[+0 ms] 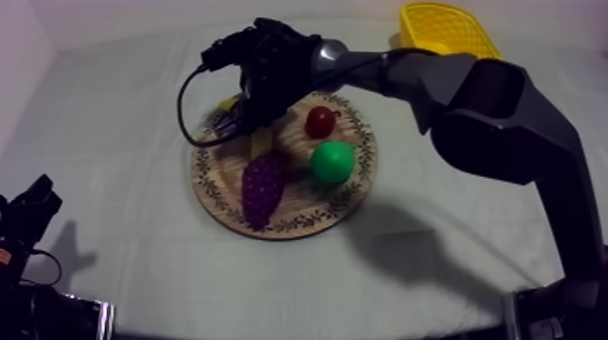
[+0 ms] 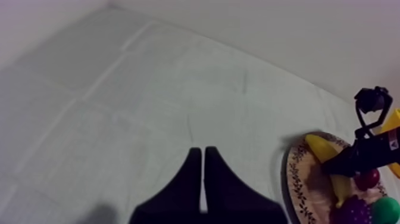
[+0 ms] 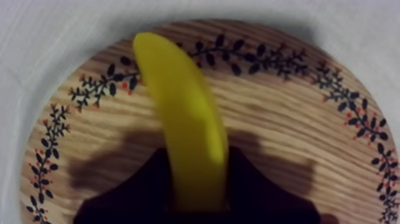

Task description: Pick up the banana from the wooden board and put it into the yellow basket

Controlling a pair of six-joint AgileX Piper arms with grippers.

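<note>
Right gripper (image 3: 196,184) pinches the banana (image 3: 181,107) at the board (image 3: 297,131) (grapes (image 1: 261,188) lie nearby); left gripper (image 2: 204,170) sits low, fingers (image 2: 183,187) pressed together.

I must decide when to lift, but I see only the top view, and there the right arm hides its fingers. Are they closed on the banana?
Observer: Yes. In the right wrist view the right gripper is shut on the banana, one finger at each side.
Operator: Where does the free end point?
Observer: Away from the gripper; its tip lies over the patterned rim of the board.
Operator: And the left gripper?
Observer: The left gripper is shut on nothing, fingers together, over the cloth.
</note>
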